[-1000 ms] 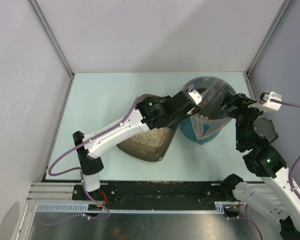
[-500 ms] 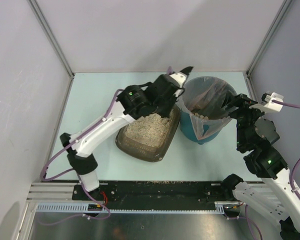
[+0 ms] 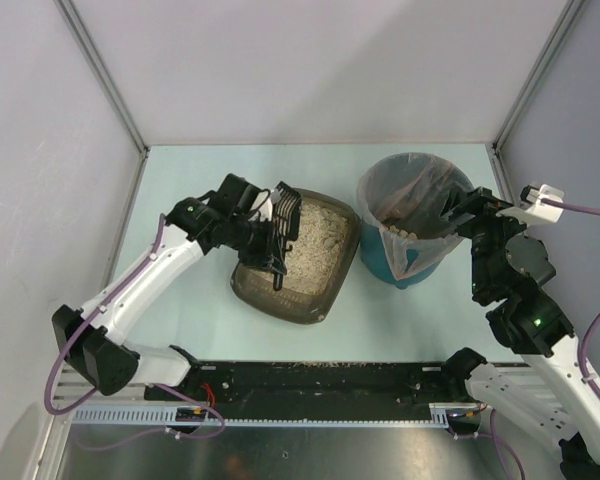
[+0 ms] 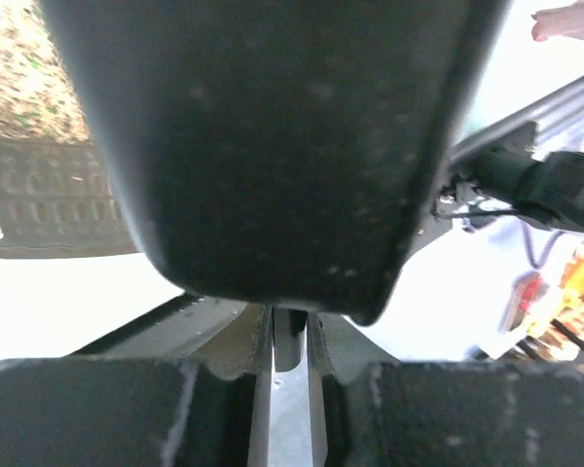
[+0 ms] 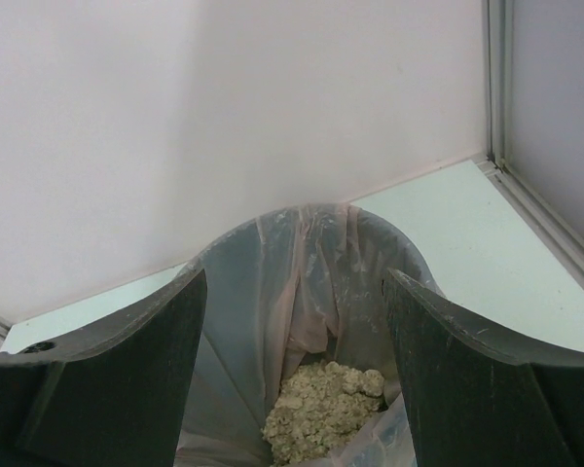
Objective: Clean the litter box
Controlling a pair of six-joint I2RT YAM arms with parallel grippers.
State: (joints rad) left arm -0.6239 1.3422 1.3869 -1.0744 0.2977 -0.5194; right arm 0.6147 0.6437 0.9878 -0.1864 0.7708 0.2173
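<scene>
Squeezing the black scoop (image 3: 285, 216) tight above the litter box (image 3: 280, 300), the left gripper (image 3: 269, 233) clamps its handle, while the right gripper (image 3: 466, 212) has its fingers wide apart beside the teal bin (image 3: 380, 266).

The left arm (image 3: 145, 275) and right arm (image 3: 545, 385) had white shells, black joints and trailing purple cables (image 3: 590, 210). Small green lights glowed on both. Fingers (image 5: 467, 379) were matte black.

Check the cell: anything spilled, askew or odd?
Minor only. The litter box sits skewed to the table edges, one corner close against the bin. Beige specks, likely litter, lie on the black base plate at the near edge. Nothing looks damaged.
</scene>
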